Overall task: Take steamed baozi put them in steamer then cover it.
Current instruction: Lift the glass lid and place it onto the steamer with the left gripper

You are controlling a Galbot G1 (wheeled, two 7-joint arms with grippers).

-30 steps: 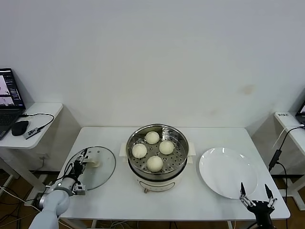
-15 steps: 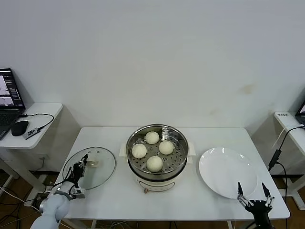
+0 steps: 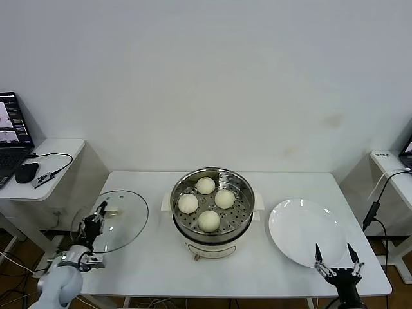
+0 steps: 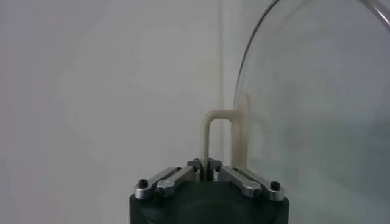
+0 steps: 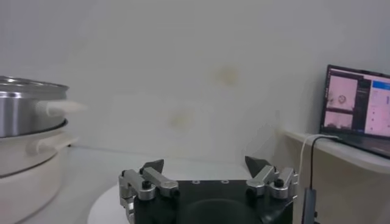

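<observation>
At the table's left edge my left claw pinches the glass lid by its handle, ready to cover the steamer; buns sit inside. My right claw waits spread.

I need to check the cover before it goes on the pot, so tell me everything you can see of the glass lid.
The glass lid is a round, clear disc with a thin metal rim and a cream loop handle. The left gripper is shut on that handle, as the left wrist view shows. In the head view the lid sits tilted at the table's left edge, partly overhanging it, well apart from the steamer. Whether its rim touches the table I cannot tell. No cracks show.
</observation>
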